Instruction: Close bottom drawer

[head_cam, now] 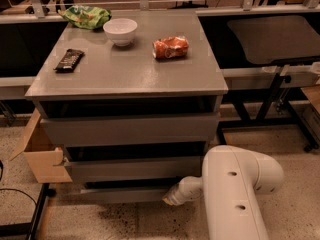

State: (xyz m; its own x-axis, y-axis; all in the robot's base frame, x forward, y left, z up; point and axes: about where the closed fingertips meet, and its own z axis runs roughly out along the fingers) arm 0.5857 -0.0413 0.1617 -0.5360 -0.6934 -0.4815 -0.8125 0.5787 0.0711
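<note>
The bottom drawer (125, 194) is the lowest of three in the grey cabinet (130, 126). Its thin front panel sticks out only a little past the middle drawer (132, 168). My white arm (235, 189) reaches in from the lower right. The gripper (170, 198) at its tip rests against the right end of the bottom drawer's front panel.
On the cabinet top lie a white bowl (120, 31), a crushed orange drink can (171, 47), a dark bar (69, 59) and a green bag (87, 16). An open cardboard box (42, 154) stands at the cabinet's left. A black table frame (272, 96) stands to the right.
</note>
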